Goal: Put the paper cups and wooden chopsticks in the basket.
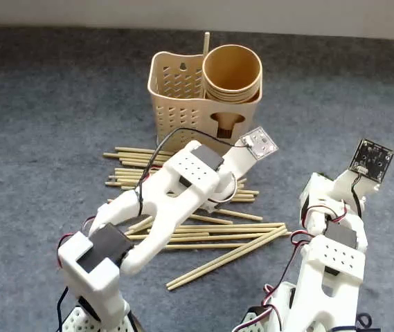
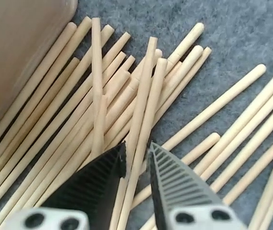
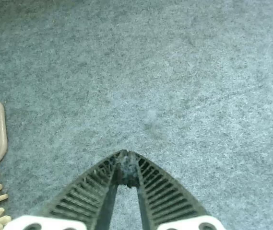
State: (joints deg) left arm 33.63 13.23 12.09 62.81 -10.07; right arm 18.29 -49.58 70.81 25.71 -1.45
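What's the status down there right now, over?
Left tool narrowly open over the chopsticks. Right tool shut over mat. Paper cups in basket; chopsticks mostly loose. Nothing blocking.

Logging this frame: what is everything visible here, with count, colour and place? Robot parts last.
perforated plastic basket: one, beige, far middle of the mat.
paper cups: one nested stack, number unclear, brown, in the basket's right side.
upright wooden chopstick: one, pale wood, standing in the basket beside the cups.
loose wooden chopsticks: many, too overlapped to count, pale wood, lying on the mat in front of the basket.
felt mat: one, grey, covering the table.
left arm: one, white, stretched over the loose chopsticks.
left gripper: one, black, jaws slightly apart over the pile.
right arm: one, white, to the right of the pile.
right gripper: one, black, shut over bare mat.
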